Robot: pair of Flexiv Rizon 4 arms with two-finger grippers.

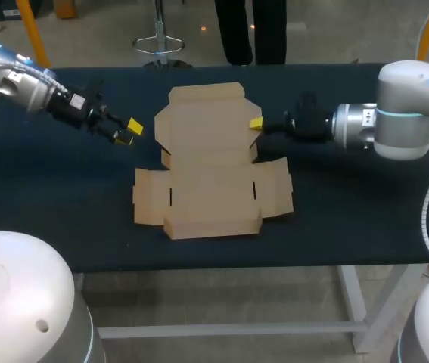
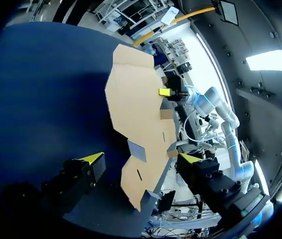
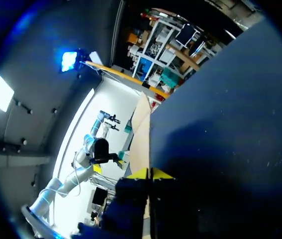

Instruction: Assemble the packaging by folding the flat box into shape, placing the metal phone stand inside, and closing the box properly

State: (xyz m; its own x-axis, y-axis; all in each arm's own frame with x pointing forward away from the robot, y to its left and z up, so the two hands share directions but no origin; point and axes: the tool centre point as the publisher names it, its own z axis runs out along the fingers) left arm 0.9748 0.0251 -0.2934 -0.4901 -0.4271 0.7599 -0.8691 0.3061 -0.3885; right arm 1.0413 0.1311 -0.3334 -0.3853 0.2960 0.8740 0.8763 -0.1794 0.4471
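The flat brown cardboard box lies unfolded in the middle of the dark blue table. My left gripper hovers just off the box's upper left edge, open and empty. In the left wrist view the box stretches ahead of those spread fingers. My right gripper is shut, its yellow tips touching the small flap on the box's upper right edge; it also shows across the box. In the right wrist view the closed tips meet the cardboard edge-on; a pinch cannot be made out.
Bare table cloth lies to the left and right of the box and along the front edge. My left arm shows beyond the cardboard in the right wrist view.
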